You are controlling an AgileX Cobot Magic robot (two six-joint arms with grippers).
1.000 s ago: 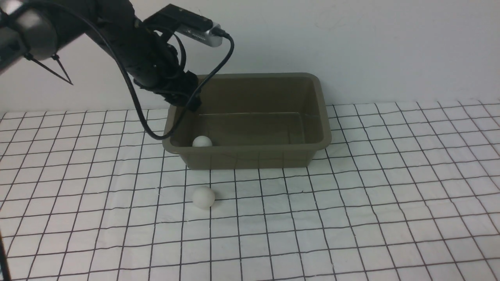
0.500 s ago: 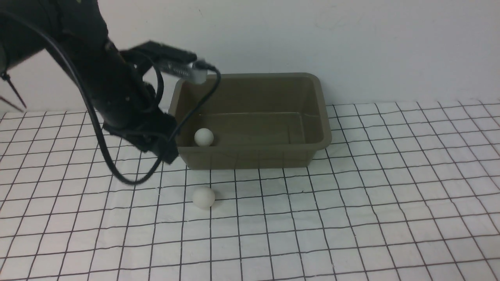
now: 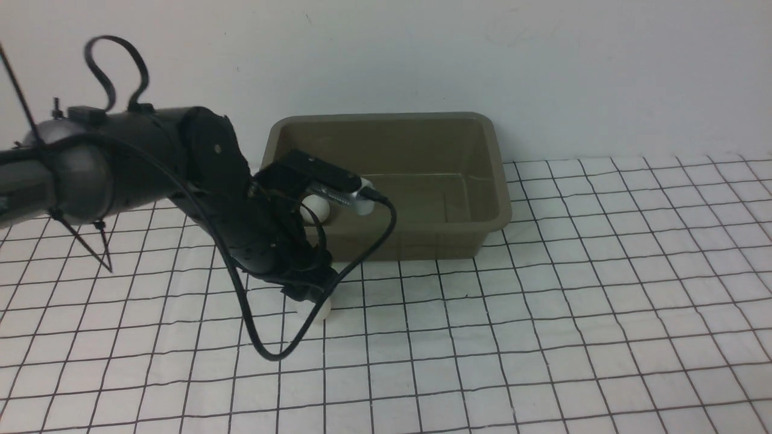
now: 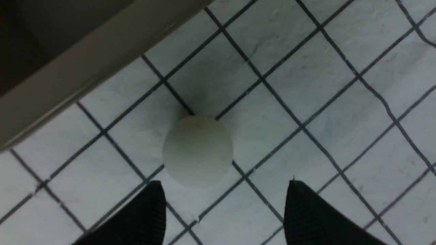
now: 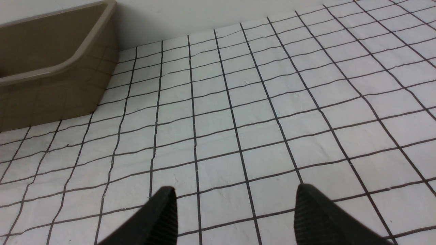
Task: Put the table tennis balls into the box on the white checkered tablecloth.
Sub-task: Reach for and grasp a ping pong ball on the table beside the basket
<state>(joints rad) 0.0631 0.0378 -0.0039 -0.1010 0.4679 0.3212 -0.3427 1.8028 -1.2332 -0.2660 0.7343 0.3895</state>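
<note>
One table tennis ball lies on the white checkered tablecloth just in front of the box, half hidden under my left arm. In the left wrist view this ball sits just ahead of the open left gripper, apart from both fingertips. My left gripper hangs low right over it. The second ball rests inside the olive-grey box at its near left corner, partly hidden by the wrist camera. My right gripper is open and empty above bare cloth.
The box rim runs close beside the ball on the cloth. The box's right end shows in the right wrist view. A white wall stands right behind the box. A black cable loops down from the left arm above the cloth.
My left arm has swung from above the box's left rim down and forward to just over the ball on the cloth. The ball inside the box has shifted slightly.
</note>
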